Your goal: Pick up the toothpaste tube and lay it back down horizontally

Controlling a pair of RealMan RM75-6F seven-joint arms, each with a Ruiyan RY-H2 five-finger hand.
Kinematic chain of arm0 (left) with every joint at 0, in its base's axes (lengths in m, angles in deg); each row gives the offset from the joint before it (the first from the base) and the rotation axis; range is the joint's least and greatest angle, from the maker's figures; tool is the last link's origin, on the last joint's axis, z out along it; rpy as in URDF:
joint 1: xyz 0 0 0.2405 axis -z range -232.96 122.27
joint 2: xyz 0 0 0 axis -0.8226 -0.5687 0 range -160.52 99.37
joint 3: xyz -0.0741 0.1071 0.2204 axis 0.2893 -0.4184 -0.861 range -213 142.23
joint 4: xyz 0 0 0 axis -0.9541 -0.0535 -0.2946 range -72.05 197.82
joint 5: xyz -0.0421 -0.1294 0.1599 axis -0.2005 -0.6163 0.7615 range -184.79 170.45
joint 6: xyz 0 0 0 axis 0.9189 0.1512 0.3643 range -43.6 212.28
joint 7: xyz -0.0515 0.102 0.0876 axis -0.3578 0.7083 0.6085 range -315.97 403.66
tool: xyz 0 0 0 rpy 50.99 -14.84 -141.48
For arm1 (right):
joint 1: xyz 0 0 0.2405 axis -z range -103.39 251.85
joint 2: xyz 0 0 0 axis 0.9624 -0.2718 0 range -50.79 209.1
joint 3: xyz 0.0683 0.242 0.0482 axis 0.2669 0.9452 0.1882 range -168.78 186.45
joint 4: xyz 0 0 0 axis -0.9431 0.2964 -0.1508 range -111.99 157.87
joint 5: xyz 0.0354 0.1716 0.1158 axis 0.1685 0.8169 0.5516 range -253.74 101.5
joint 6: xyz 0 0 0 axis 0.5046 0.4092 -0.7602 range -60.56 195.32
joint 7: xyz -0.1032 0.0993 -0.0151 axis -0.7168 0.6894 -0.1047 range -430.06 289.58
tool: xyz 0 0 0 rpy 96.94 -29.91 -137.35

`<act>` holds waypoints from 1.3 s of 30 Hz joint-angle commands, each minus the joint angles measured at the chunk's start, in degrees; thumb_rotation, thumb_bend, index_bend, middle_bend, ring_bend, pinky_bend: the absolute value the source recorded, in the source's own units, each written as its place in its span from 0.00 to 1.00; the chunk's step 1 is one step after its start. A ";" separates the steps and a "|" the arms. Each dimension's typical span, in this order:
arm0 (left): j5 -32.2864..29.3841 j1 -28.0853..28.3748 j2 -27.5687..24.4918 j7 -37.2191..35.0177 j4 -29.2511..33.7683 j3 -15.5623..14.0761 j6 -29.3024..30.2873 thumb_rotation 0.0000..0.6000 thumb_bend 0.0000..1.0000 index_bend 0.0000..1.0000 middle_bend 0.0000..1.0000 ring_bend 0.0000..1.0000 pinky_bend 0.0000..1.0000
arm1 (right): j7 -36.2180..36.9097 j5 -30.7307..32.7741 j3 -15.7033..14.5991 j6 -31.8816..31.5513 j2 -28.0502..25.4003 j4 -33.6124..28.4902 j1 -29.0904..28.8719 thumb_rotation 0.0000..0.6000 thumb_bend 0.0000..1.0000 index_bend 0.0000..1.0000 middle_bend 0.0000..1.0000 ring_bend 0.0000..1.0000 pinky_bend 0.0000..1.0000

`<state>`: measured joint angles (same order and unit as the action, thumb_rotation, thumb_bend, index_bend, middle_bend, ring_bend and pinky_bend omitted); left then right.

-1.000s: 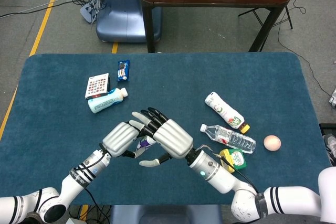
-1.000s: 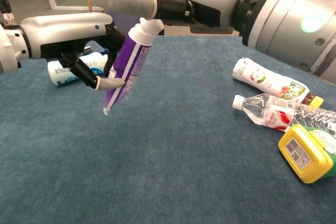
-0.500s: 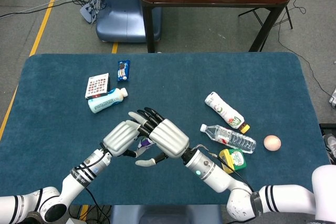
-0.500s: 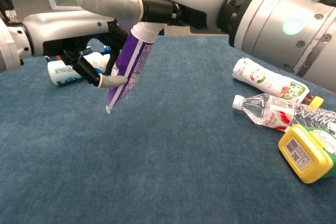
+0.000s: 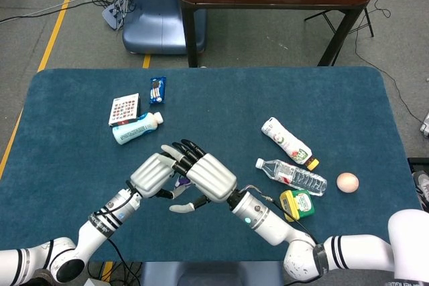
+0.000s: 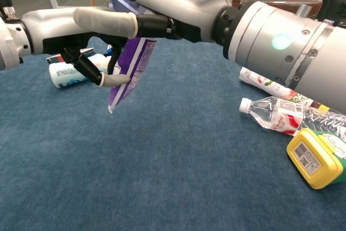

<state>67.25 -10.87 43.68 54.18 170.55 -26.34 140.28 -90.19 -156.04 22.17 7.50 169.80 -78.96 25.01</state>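
Bench [image 6: 178,177] below. My right robot hand [image 6: 162,9] grips the toothpaste tube [image 6: 130,68] at its cap end; left robot hand [image 6: 70,36] w/ curled fingers touches the body. Tube hangs near-upright, off the cloth. I judge it light, soft, squashy, so hold near the stiff shoulder, not mid-body.

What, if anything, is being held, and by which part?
The toothpaste tube, lifted off the table: left hand holds its middle; right hand covers its cap end.
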 commanded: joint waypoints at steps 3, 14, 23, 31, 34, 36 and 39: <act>0.02 0.02 -0.17 0.15 -0.09 0.00 0.06 1.00 0.49 0.69 0.84 0.54 0.27 | -0.18 0.45 -0.17 0.23 0.30 0.40 -0.16 0.00 0.00 0.00 0.00 0.00 0.00; -0.11 0.20 -0.43 -1.13 0.10 0.48 -0.06 1.00 0.49 0.69 0.84 0.55 0.28 | -0.09 0.28 -0.22 -0.42 1.07 1.32 -0.26 0.00 0.00 0.00 0.00 0.00 0.00; -0.40 0.32 -1.00 -2.12 0.34 0.95 -0.16 1.00 0.49 0.69 0.84 0.55 0.28 | 0.30 0.02 -0.27 -0.87 1.40 1.92 -0.22 0.00 0.00 0.00 0.00 0.00 0.00; -0.42 0.47 -1.16 -2.72 0.38 1.15 -0.27 1.00 0.49 0.69 0.84 0.55 0.28 | 0.39 -0.06 -0.27 -1.01 1.68 2.30 -0.28 0.00 0.00 0.00 0.00 0.00 0.00; -0.50 0.50 -1.21 -2.71 0.35 1.14 -0.29 1.00 0.49 0.69 0.84 0.55 0.28 | 0.42 -0.27 -0.28 -1.18 1.64 2.31 -0.26 0.00 0.00 0.00 0.00 0.00 0.00; -0.56 0.49 -1.16 -2.80 0.21 1.08 -0.34 1.00 0.49 0.69 0.84 0.55 0.28 | 0.49 -0.46 -0.28 -1.36 1.38 2.08 -0.16 0.00 0.00 0.00 0.00 0.00 0.00; -0.55 0.40 -1.02 -2.84 -0.14 0.81 -0.35 1.00 0.49 0.69 0.84 0.55 0.28 | 0.56 -0.87 -0.18 -1.82 0.64 1.41 0.08 0.00 0.00 0.00 0.00 0.00 0.00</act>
<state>66.70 -10.46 42.63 51.34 170.44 -25.49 139.93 -89.68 -156.77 21.94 5.85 170.63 -77.37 25.00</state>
